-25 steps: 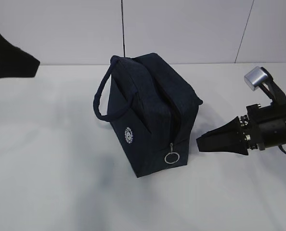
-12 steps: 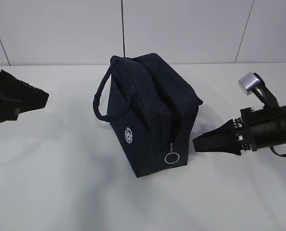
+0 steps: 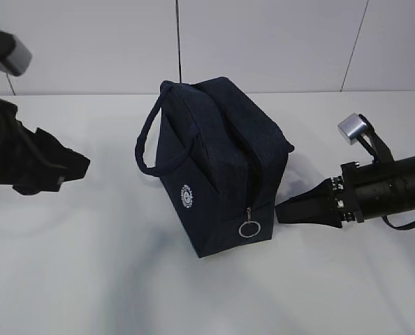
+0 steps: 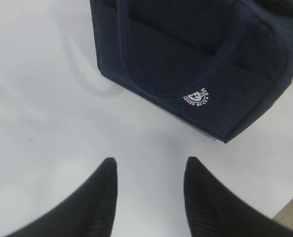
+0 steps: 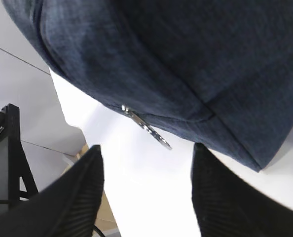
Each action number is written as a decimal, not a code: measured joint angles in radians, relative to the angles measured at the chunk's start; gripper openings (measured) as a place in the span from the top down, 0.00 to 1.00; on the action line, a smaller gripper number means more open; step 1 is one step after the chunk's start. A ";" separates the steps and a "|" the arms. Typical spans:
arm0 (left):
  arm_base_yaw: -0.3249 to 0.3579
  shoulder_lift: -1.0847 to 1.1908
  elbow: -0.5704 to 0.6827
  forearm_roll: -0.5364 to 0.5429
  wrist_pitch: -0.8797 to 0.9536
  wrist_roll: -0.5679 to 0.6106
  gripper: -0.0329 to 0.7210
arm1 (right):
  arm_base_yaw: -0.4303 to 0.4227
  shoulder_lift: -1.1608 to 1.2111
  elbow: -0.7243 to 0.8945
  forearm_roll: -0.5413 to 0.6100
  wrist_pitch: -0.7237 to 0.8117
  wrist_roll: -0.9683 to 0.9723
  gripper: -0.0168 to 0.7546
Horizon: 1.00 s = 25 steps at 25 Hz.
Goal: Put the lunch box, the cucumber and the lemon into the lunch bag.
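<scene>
lunch bag (image 3: pixel 218 167): big dark blue bag, standing a bit tilted in the middle of the white table (image 3: pixel 89 279). its zipper looks shut, so nothing can go in yet.
right claw (image 3: pixel 286 211): low on the table, tip just beside the bag's right bottom corner. fingers part open, holding nothing.
left claw (image 3: pixel 78 166): off to the left, well apart from the bag. fingers part open too, holding nothing.
bag handle (image 3: pixel 146 139): a loop sticking out on the left side, toward the left claw.
zipper ring (image 3: pixel 249 229): small metal ring hanging at the bottom front, near the right claw.
lunch box, cucumber, lemon: not in any view, so cannot tell where they are.
what could go wrong: the bag is soft and leaning. if the right claw bumps the corner, the bag may slide or tip over. the ring is tiny and thin, so a pinch could miss it.
</scene>
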 joint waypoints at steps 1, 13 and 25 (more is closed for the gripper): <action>0.000 0.019 0.000 -0.002 -0.007 0.000 0.55 | 0.002 0.000 -0.001 0.004 0.000 -0.004 0.43; 0.000 0.115 0.000 -0.024 -0.059 0.000 0.56 | 0.059 0.000 -0.002 -0.025 0.000 -0.145 0.43; 0.000 0.115 0.000 -0.024 -0.063 0.000 0.56 | 0.059 0.006 -0.002 -0.049 0.000 -0.302 0.43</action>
